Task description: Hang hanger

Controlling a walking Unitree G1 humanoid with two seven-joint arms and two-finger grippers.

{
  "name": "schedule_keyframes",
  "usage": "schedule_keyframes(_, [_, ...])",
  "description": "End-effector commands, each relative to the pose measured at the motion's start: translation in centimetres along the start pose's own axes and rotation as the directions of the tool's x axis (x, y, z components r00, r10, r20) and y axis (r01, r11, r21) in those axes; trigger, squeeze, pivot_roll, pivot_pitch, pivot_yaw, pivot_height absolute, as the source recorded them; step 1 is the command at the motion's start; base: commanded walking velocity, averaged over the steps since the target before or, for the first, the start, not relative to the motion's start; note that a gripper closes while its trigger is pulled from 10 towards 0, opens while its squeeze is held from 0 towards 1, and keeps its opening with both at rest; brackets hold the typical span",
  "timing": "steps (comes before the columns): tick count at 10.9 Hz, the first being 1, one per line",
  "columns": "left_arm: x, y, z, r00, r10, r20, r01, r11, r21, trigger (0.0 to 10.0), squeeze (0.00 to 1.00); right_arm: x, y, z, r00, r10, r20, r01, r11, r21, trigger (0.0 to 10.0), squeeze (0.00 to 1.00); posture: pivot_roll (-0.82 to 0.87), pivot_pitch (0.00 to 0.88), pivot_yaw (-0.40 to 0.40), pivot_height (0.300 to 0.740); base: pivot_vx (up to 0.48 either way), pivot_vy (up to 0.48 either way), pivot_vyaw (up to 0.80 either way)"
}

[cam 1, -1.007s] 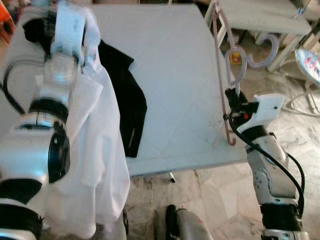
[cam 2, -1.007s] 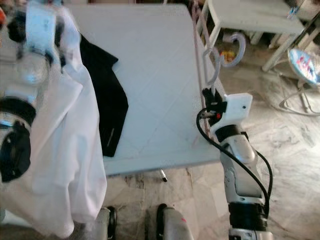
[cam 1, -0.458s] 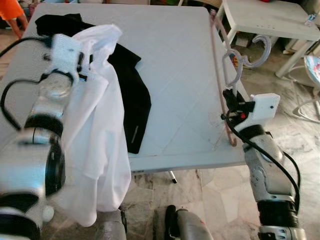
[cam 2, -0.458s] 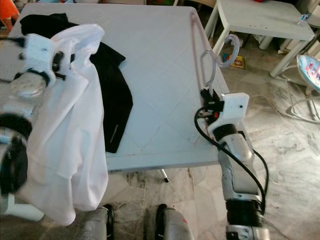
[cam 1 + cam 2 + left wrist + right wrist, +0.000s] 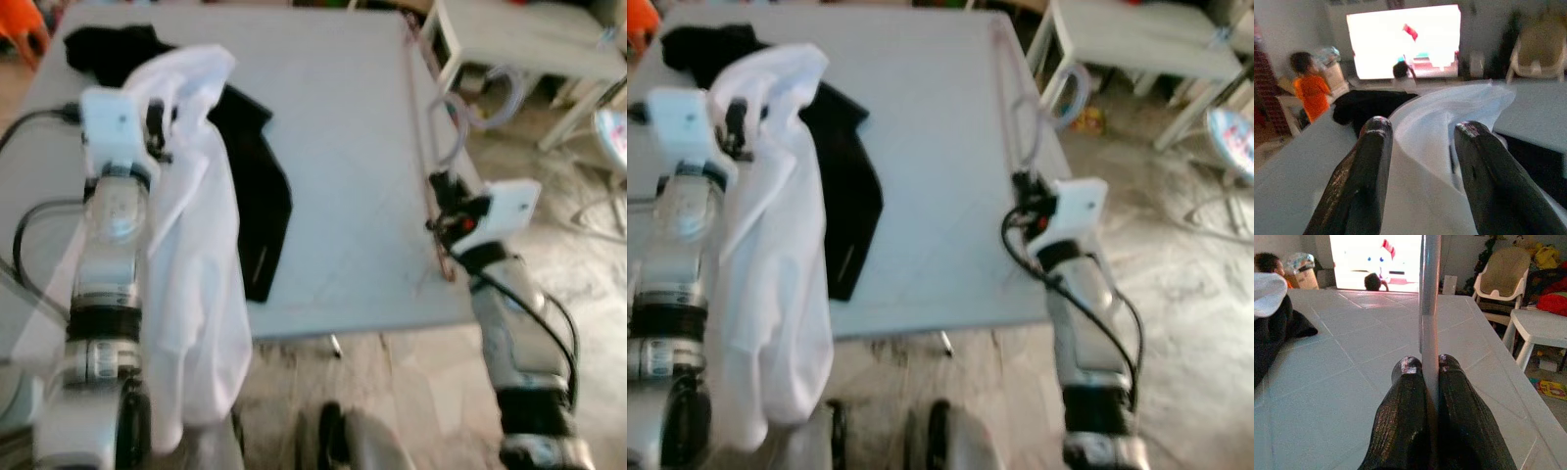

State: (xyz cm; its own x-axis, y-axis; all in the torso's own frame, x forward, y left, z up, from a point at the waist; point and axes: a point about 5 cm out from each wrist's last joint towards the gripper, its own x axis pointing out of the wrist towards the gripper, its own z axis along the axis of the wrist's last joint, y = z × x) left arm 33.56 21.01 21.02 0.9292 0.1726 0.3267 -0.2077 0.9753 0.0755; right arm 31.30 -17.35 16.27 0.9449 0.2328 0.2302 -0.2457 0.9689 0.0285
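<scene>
A pale pink hanger (image 5: 423, 147) stands nearly upright over the right edge of the white table (image 5: 343, 117). Its hook (image 5: 487, 94) curls off to the right. My right gripper (image 5: 443, 196) is shut on the hanger's thin bar (image 5: 1429, 293), with both black fingers (image 5: 1405, 382) pressed against it. My left gripper (image 5: 155, 122) is raised over the table's left side and holds nothing; a white shirt (image 5: 201, 225) lies on the table and hangs over its front edge. In the left wrist view its fingers (image 5: 1374, 134) stand apart with white cloth (image 5: 1425, 147) visible between them.
A black garment (image 5: 260, 196) lies on the table, partly under the shirt. A smaller white table (image 5: 529, 39) stands at the back right on the marble floor (image 5: 411, 392). A person in orange (image 5: 1312, 93) and a bright screen (image 5: 1400, 39) are beyond the table, and a beige chair (image 5: 1498, 276) is nearby.
The picture has shifted and blurred as the camera moved. My left arm has drawn in and straightened, while the shirt stays on the table. My right gripper keeps hold of the hanger.
</scene>
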Motion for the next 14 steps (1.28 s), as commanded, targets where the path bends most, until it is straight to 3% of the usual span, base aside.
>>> schedule_keyframes(1, [-2.1,0.2,0.0,0.999,0.032,-0.003,-0.032,0.999,-0.011,10.0,1.0,-0.2,0.5,-2.3,0.995,0.011,-0.099,-0.008,0.999,0.037,10.0,0.0,0.1,0.195,-0.066,0.74,0.0,0.0,0.0])
schedule_keyframes(2, [-4.0,-0.1,-0.1,0.999,0.04,-0.024,-0.04,0.999,-0.032,10.0,1.0,0.1,1.1,-2.7,0.994,0.031,-0.102,-0.026,0.998,0.049,10.0,0.0,0.11,0.193,-0.066,0.74,0.0,0.0,0.0])
schedule_keyframes(6, [-6.1,-1.9,1.2,0.99,-0.009,-0.142,-0.018,0.983,-0.185,10.0,1.0,0.4,2.3,-3.2,0.992,0.069,-0.104,-0.062,0.996,0.067,10.0,0.0,0.14,0.191,-0.051,0.74,0.0,0.0,0.0])
schedule_keyframes(8, [-7.2,-1.8,0.4,0.963,-0.009,-0.271,-0.062,0.966,-0.25,10.0,1.0,0.4,2.4,-3.6,0.992,0.068,-0.104,-0.061,0.996,0.069,10.0,0.0,0.14,0.195,-0.035,0.74,0.0,0.0,0.0])
schedule_keyframes(10, [-8.6,-0.9,0.0,0.932,0.003,-0.362,-0.095,0.967,-0.236,10.0,1.0,0.1,2.4,-3.7,0.993,0.057,-0.099,-0.05,0.996,0.073,10.0,0.0,0.14,0.203,-0.019,0.74,0.0,0.0,0.0])
schedule_keyframes(14, [-10.7,0.2,-1.5,0.838,0.02,-0.545,-0.164,0.963,-0.216,10.0,1.0,-0.3,2.3,-4.2,0.992,0.053,-0.111,-0.045,0.997,0.07,10.0,0.0,0.15,0.212,-0.017,0.74,0.0,0.0,0.0])
